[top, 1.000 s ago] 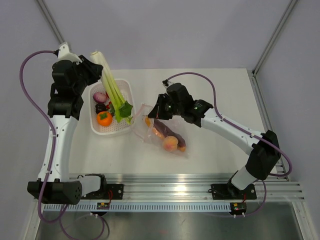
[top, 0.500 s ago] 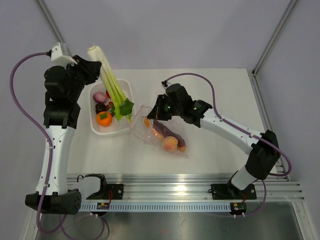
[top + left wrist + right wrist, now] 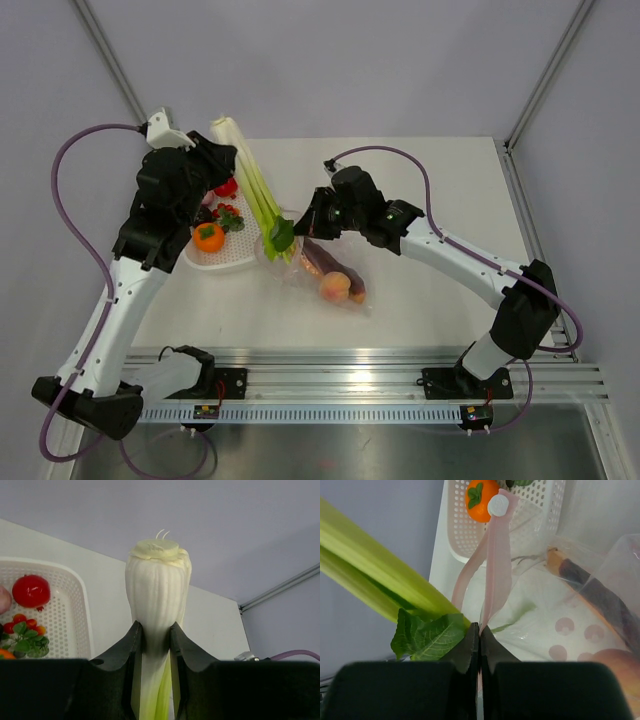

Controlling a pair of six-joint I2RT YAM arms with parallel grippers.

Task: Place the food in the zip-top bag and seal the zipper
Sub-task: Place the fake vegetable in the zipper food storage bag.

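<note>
Above the table's left half, the left gripper (image 3: pixel 155 630) clamps the white end of the celery stalk (image 3: pixel 158 580). The stalk slants down to the right, its leafy tip just beside the mouth of the zip-top bag (image 3: pixel 345 272). The right gripper (image 3: pixel 479 630), pinched tight on the zipper (image 3: pixel 496 575), holds that edge up. Inside the bag lie the eggplant (image 3: pixel 322 258) and peach (image 3: pixel 334 287). The persimmon (image 3: pixel 208 237) and tomato (image 3: pixel 227 186) sit in the white basket (image 3: pixel 238 256) at the left.

I can read no words, numbers or brand marks in any of my views. The zip-top bag (image 3: pixel 561 645) carries only pale pink round spots, not letters. The small tags (image 3: pixel 208 411) on the rail (image 3: pixel 330 385) by my bases are too small to read.
</note>
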